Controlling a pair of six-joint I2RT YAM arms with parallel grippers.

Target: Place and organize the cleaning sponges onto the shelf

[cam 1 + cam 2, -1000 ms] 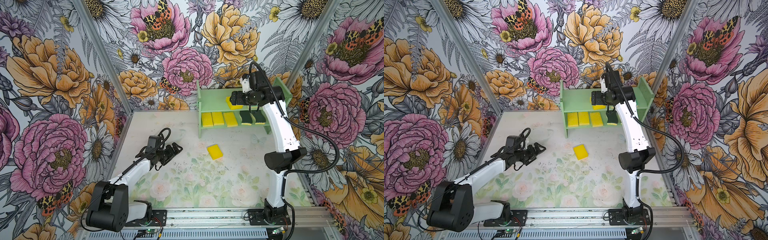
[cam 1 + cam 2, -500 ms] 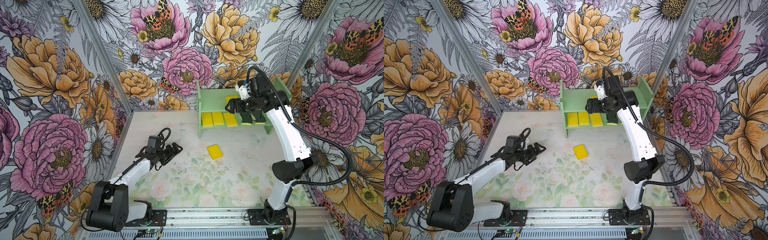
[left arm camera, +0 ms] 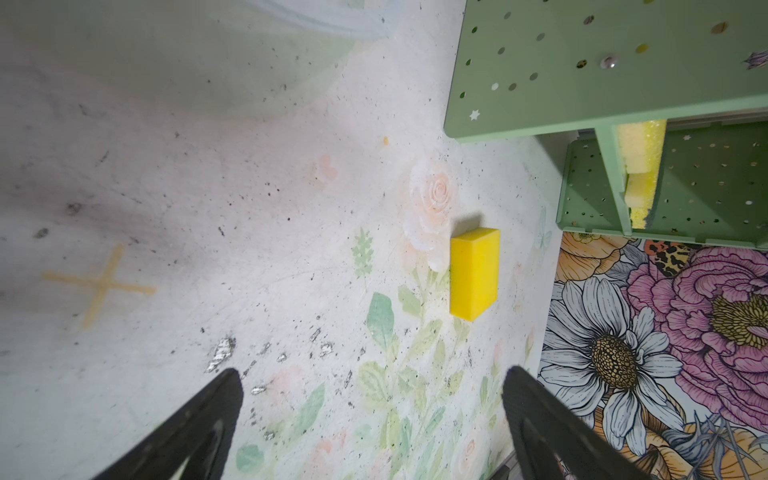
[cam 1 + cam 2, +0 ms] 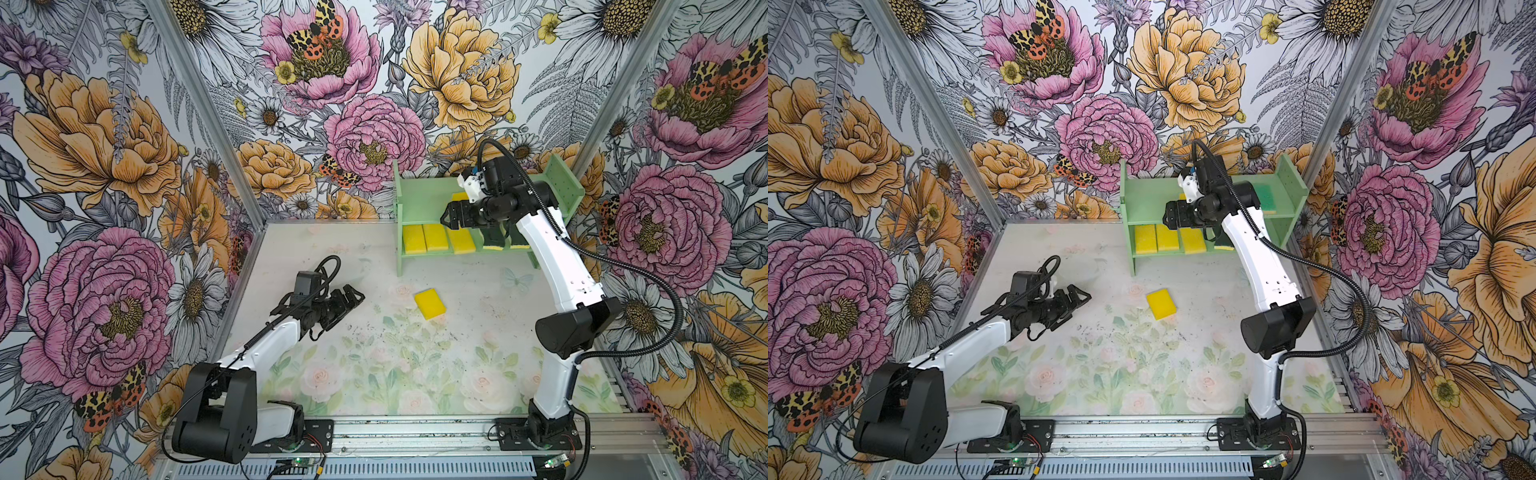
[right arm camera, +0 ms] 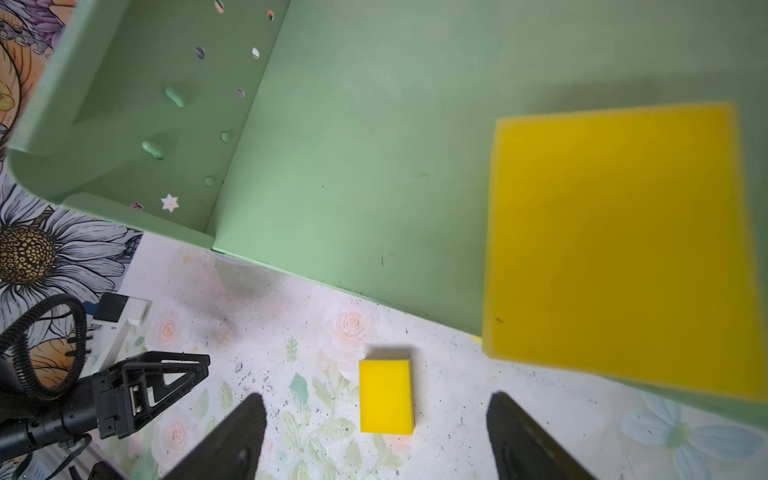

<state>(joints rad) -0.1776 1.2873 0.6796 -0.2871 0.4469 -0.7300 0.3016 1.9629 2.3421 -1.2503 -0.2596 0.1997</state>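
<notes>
Right wrist view finds the right fingers (image 5: 232, 440) spread wide with nothing between them, hanging at the front of the shelf (image 5: 353, 166) over its upper tier, where a plain yellow sponge (image 5: 615, 249) lies flat close by. In both top views the shelf stands at 1 o'clock on the surface (image 4: 415, 374). Its lower tier carries three yellow sponges (image 4: 436, 239) side by side, then dark-topped sponges (image 4: 494, 241) partly hidden behind the arm. One loose yellow sponge (image 4: 430, 304) lies off the shelf near the middle of the surface, at 5 o'clock from the shelf's near post. The left fingers (image 3: 199, 424), also wide and empty, sit at 9 o'clock from it, pointing its way but well apart. The step in hand looks like the gap between a placement and the last pickup. The next move probably calls for one arm to come down over the loose block, square its fingers across the narrow width, and carry it to the free space on the upper tier. It is a plain bright-yellow rectangle, lying flat and slightly skewed, and likely to squash under a firm grip.
</notes>
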